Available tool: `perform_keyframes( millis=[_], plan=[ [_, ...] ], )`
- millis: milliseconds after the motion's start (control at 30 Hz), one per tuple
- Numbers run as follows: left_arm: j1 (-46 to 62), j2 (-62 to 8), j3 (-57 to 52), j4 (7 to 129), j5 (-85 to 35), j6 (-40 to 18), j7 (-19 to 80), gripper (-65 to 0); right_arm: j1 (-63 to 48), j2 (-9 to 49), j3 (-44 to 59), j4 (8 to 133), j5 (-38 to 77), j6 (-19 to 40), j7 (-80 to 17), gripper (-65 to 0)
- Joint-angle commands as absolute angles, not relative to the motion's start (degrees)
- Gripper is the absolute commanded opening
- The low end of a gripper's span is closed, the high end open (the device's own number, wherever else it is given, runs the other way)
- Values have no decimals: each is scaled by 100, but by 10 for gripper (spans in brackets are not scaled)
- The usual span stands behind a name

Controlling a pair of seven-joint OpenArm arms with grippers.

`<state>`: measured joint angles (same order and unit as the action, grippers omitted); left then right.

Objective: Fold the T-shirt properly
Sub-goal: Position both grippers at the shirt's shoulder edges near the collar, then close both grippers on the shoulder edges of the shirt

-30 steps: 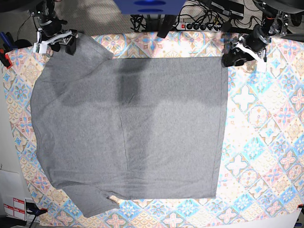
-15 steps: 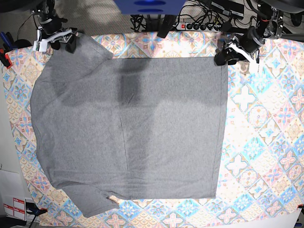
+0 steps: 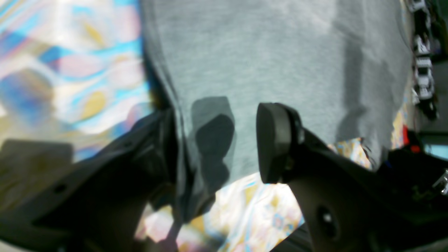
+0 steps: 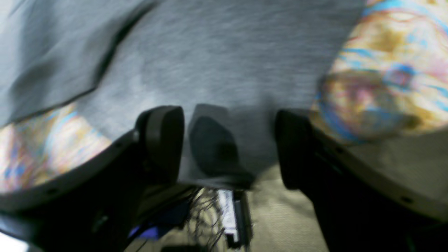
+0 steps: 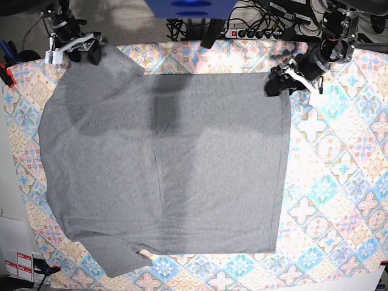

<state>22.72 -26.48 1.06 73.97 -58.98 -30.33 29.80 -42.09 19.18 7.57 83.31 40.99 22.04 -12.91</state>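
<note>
Both black grippers, left (image 5: 276,85) and right (image 5: 85,51), gape around the heather-grey cotton T-shirt's (image 5: 163,163) twelve-o'clock corners, probably before pinching.

a: how is the light in the overhead view?
b: bright and even from above, sharp focus. soft darker shadows lie across the far part of the t-shirt (image 5: 163,163).
a: and the wrist views?
b: both are dimmer and blurred. the tablecloth (image 3: 70,70) smears into streaks of colour, and the gripper fingers (image 4: 164,140) are dark, soft-edged shapes casting shadows on the grey cloth.
</note>
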Motion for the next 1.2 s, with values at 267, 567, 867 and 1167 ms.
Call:
perform_keyframes(
  millis=[267,567,867,1167],
  plan=[
    [2343,-2756,101,7424,-5859,-3055,3081,-329,-4259,1956,787,8400,4145,2264,-1209,-246],
    [2334,-2721,101,7424,-5332,-3284,3081,-418,-4233,1974,787,8382,4145,2264,-1209,-312],
    [2185,-2712,101,7415,-5121,-3662,3081,-502,-4022,1982,787,8347,4136,2264,-1622,-481],
    [2018,-2484,101,7415,-4558,-3890,3081,-650,-3802,1974,822,8382,3811,2273,-2035,-604]
  ],
)
